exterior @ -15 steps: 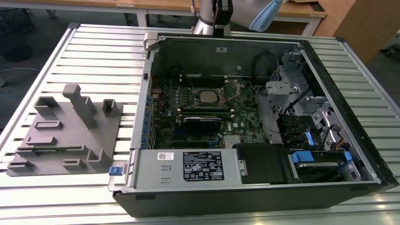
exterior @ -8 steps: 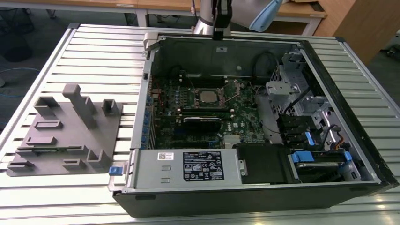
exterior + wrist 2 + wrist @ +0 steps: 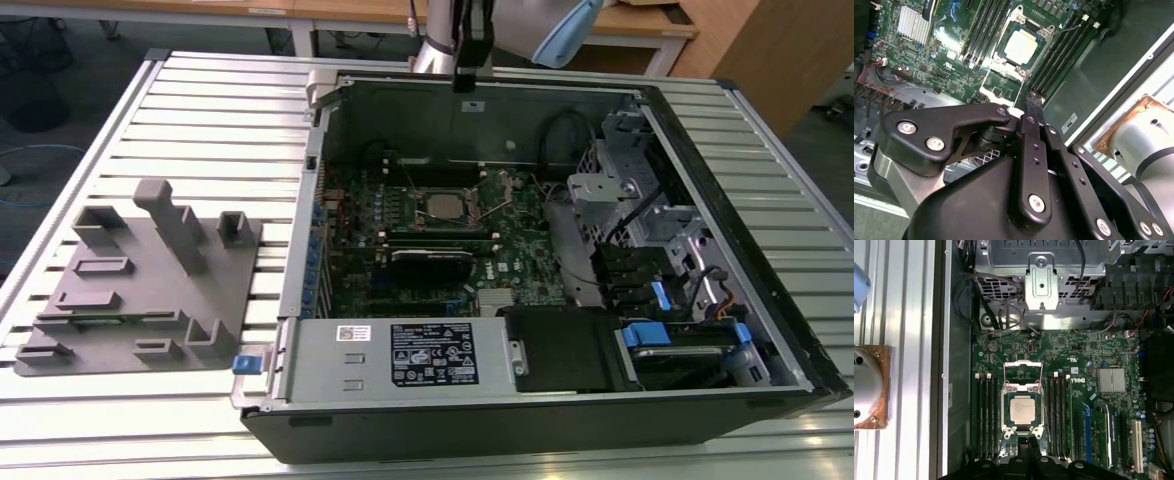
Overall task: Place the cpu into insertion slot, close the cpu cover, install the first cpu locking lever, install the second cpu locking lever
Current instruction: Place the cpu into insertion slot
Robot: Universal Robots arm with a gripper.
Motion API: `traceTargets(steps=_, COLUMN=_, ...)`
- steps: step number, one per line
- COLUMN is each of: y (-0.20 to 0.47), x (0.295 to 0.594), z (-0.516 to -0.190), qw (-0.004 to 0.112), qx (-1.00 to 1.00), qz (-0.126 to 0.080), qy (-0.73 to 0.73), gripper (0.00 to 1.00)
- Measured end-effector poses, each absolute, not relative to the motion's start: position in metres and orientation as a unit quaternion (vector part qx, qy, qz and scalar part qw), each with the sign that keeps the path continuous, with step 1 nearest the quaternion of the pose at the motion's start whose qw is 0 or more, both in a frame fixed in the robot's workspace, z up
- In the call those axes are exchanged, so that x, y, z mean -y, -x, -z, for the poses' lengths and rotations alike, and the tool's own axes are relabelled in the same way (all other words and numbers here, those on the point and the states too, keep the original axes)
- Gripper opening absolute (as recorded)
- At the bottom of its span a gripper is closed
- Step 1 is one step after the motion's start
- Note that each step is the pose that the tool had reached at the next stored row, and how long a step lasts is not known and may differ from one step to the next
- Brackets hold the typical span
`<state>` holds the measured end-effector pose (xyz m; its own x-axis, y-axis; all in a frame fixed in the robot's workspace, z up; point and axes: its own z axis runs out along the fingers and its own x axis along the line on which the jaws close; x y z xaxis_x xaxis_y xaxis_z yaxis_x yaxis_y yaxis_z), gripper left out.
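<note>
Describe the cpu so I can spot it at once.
Inside the open computer case, find the green circuit board. Between two banks of long black memory slots sits a silver-rimmed insertion slot; the cpu is the dull silver square lying in it, unlike the open-centred cpu cover swung open beside it.

end effector (image 3: 1033, 106): black, hinged link bars, silver screw heads | base plate (image 3: 884, 387): square, copper-coloured | arm (image 3: 434, 45): silver-grey tube | cap (image 3: 567, 32): pale blue, 3 o'clock of tube

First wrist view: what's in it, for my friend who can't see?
A silver square chip sits in its socket on a green computer board, its metal cover flipped open beside it. The black claw hangs near the socket's edge.
</note>
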<state>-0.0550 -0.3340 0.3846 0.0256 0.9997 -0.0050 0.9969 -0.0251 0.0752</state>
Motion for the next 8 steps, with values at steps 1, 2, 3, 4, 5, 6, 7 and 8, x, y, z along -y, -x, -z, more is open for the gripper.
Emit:
traceTargets(steps=1, y=0.0550, x=0.3340, z=-0.3836, qw=0.029, qx=-0.698, qz=-0.025, qy=-0.716, gripper=0.10)
traceTargets(steps=2, y=0.0550, x=0.3340, z=-0.3827, qw=0.029, qx=-0.698, qz=-0.024, qy=-0.716, gripper=0.10)
traceTargets(steps=3, y=0.0550, x=0.3340, z=-0.3817, qw=0.029, qx=-0.698, qz=-0.024, qy=-0.716, gripper=0.10)
traceTargets(steps=4, y=0.0550, x=0.3340, z=-0.3807, qw=0.029, qx=-0.698, qz=-0.025, qy=-0.716, gripper=0.10)
traceTargets(steps=5, y=0.0550, x=0.3340, z=-0.3798, qw=0.029, qx=-0.698, qz=-0.024, qy=-0.716, gripper=0.10)
traceTargets(steps=6, y=0.0550, x=0.3340, z=-0.3788, qw=0.029, qx=-0.698, qz=-0.024, qy=-0.716, gripper=0.10)
traceTargets(steps=7, y=0.0550, x=0.3340, z=-0.3778, qw=0.029, qx=-0.698, qz=-0.024, qy=-0.716, gripper=0.10)
traceTargets(steps=8, y=0.0550, x=0.3340, z=-0.3769, qw=0.029, qx=-0.698, qz=-0.024, qy=-0.716, gripper=0.10)
